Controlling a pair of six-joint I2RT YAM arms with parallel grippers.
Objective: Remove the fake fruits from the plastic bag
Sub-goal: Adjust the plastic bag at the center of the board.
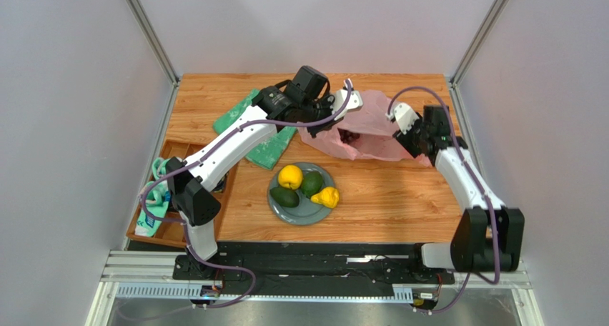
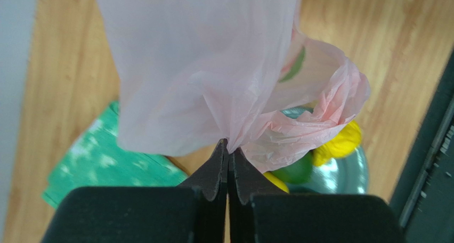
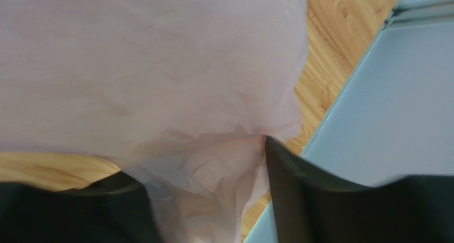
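Observation:
The pink plastic bag (image 1: 372, 141) lies at the back centre of the table, with its mouth held up. A dark grape bunch (image 1: 349, 135) shows inside it. My left gripper (image 1: 334, 116) is shut on the bag's left edge, and the left wrist view shows the fingertips pinching the pink film (image 2: 229, 145). My right gripper (image 1: 409, 139) is at the bag's right side. In the right wrist view (image 3: 197, 158) its jaws stand apart with loose bag film (image 3: 160, 83) between them. On the grey plate (image 1: 308, 212) sit a yellow-orange citrus (image 1: 290, 176), two green avocados (image 1: 284, 196) (image 1: 312, 183) and a yellow lumpy fruit (image 1: 327, 196).
A flat green patterned bag (image 1: 270, 149) lies under my left arm. A wooden tray (image 1: 174, 151) with teal cloth (image 1: 153, 197) sits at the table's front left corner. Grey walls and metal posts close in the back and sides.

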